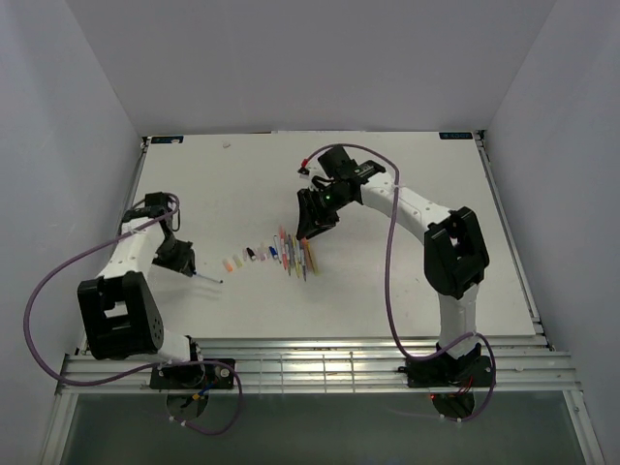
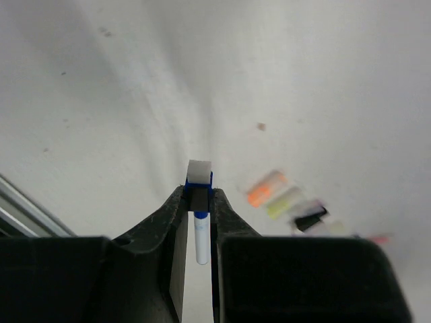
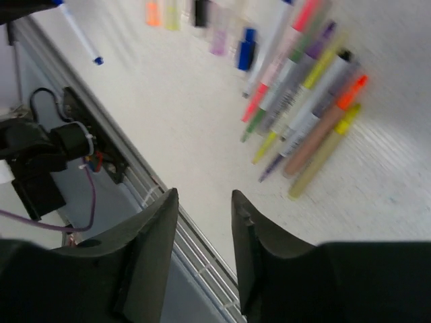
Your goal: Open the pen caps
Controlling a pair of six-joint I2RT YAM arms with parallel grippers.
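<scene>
Nearest, a thin blue-and-white pen (image 2: pixel 200 239) is being pinched in the narrowly closed left tool (image 2: pixel 199 196), its white end showing past the fingertips. Being light, stiff and smooth, it is being judged likely to swivel or slip unless the barrel is clamped firmly and the cap is drawn straight along its axis. Farther along the desk (image 1: pixel 407 291), a row of small loose pen caps (image 1: pixel 254 257) and a bundle of pens (image 3: pixel 303 101) are being borne, and beyond them the right tool (image 3: pixel 203 198) is being held part-open and empty.
</scene>
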